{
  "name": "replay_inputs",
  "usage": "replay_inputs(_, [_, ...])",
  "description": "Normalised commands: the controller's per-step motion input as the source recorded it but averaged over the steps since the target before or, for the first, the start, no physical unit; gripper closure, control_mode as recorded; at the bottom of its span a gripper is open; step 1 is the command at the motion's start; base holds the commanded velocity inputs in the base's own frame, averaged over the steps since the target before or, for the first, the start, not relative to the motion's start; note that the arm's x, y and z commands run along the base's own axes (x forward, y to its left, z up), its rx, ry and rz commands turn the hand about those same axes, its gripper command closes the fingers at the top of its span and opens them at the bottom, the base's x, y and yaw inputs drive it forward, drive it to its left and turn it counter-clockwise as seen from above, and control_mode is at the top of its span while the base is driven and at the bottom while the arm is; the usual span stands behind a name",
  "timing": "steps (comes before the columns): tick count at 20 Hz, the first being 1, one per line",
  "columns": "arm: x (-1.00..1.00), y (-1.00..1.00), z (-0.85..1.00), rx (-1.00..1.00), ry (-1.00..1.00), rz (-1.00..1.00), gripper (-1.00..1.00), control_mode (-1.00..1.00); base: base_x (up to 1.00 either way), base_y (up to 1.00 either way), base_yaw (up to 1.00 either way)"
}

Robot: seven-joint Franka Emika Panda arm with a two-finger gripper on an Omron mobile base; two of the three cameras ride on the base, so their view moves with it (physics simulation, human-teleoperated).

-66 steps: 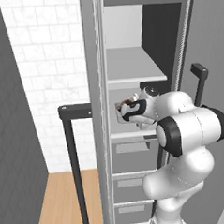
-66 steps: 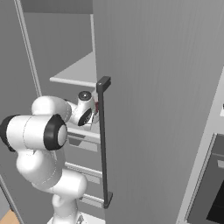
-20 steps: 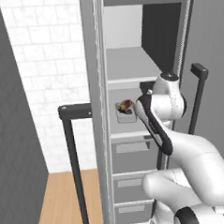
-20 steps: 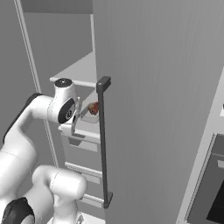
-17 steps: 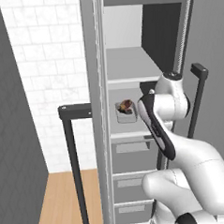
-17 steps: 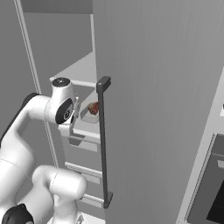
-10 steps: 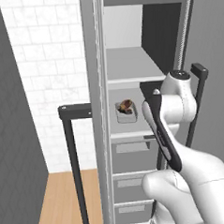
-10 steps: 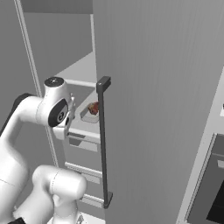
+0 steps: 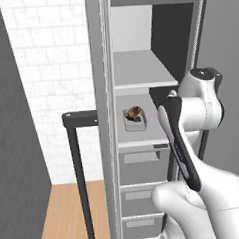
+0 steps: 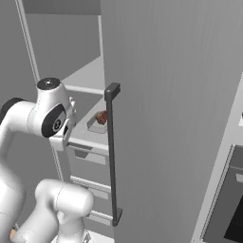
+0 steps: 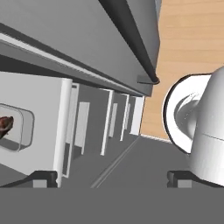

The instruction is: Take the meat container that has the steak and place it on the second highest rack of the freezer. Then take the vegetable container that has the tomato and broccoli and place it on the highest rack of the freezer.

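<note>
Dark-grey freezer (image 9: pixel 227 45) stands open, and the meat container (image 9: pixel 134 121) with the steak (image 9: pixel 134 112) sits mid-shelf on the second highest rack (image 9: pixel 142 135). End effector (image 11: pixel 111 177) is released, empty, clear of it. First half looks done; next, fetch the vegetable container for the highest rack (image 9: pixel 141 72).

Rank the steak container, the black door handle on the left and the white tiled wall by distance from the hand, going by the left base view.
1. Steak container, on the second highest rack, just left of the open hand.
2. Black door handle, farther left again.
3. White tiled wall, behind the handle, farthest left.
</note>
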Motion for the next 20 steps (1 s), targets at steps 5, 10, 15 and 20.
replay_inputs(5, [-0.18,-0.02,0.22,0.00,0.00,0.00,-1.00,-1.00,0.00,0.00,0.00])
replay_inputs(10, [-0.16,0.00,0.07,0.00,0.00,0.00,-1.00,-1.00,0.00,0.00,0.00])
replay_inputs(15, [0.00,0.00,0.00,0.00,0.00,0.00,-1.00,1.00,-0.66,-0.08,0.00])
replay_inputs(20, [0.00,0.00,0.00,0.00,0.00,0.00,-1.00,1.00,-1.00,-0.41,-0.02])
